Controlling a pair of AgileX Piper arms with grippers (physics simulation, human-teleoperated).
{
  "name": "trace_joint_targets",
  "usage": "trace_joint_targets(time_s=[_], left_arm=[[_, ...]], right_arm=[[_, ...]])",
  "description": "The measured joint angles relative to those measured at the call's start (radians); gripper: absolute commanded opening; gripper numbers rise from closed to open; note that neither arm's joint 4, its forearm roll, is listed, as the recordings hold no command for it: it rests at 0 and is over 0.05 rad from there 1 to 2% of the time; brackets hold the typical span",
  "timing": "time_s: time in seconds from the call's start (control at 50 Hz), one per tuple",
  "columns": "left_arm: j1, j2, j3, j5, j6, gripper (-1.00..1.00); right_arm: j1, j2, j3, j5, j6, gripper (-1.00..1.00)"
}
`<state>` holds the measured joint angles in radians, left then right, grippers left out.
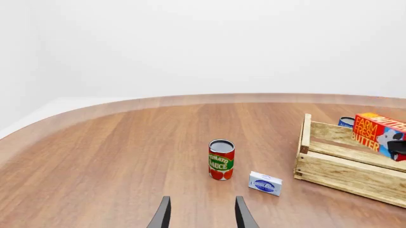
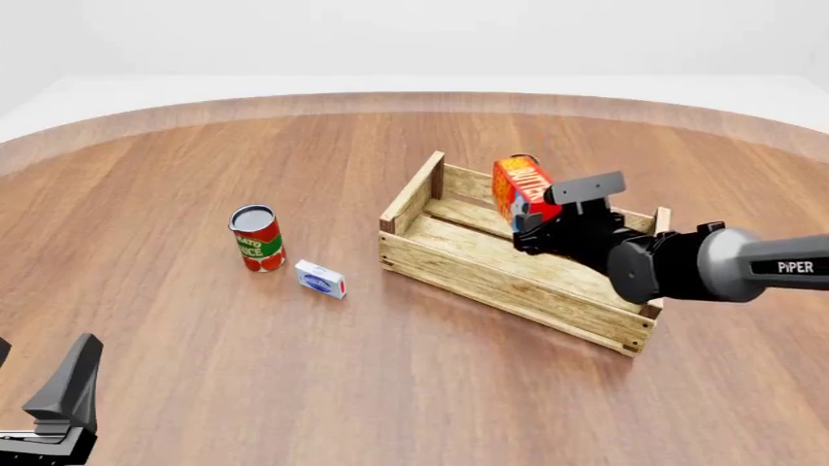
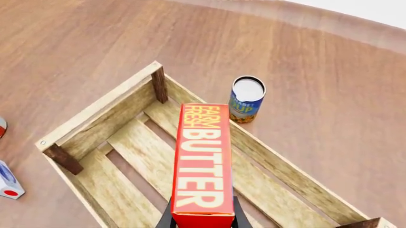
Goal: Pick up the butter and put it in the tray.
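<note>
The butter (image 2: 519, 188), a red box with an orange "BUTTER" face, is held tilted over the inside of the tray (image 2: 490, 282), near its far wall. My right gripper (image 2: 531, 221) is shut on it. The right wrist view looks down the length of the butter (image 3: 203, 156) between the right gripper (image 3: 201, 221) fingers, with the slatted tray (image 3: 101, 116) below. The butter (image 1: 375, 132) and tray (image 1: 345, 174) also show in the left wrist view. My left gripper (image 2: 42, 377) hangs open and holding nothing at the near left (image 1: 201, 216).
A tomato sauce can (image 2: 256, 238) stands left of the tray, with a small white-and-blue box (image 2: 318, 280) lying beside it. A blue-labelled can (image 3: 246, 99) stands just outside the tray's far wall. The table's curved edge runs along the back.
</note>
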<state>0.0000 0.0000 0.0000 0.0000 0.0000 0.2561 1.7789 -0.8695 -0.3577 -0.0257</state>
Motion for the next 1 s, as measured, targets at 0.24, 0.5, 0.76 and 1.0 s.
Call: trace_joint_targets(time_s=[0.24,0.5,0.76,1.0], left_arm=[[0.000,0.000,0.000,0.000,0.000,1.00],[0.000,0.000,0.000,0.000,0.000,1.00],[0.000,0.000,0.000,0.000,0.000,1.00],[0.000,0.000,0.000,0.000,0.000,1.00]], right_arm=[[0.003,0.021,-0.008,0.004,0.006,-1.00],[0.005,0.037,-0.014,0.008,0.008,-1.00],[0.009,0.058,-0.017,0.009,0.011,-1.00],[0.017,0.078,-0.015,0.003,0.020,-1.00]])
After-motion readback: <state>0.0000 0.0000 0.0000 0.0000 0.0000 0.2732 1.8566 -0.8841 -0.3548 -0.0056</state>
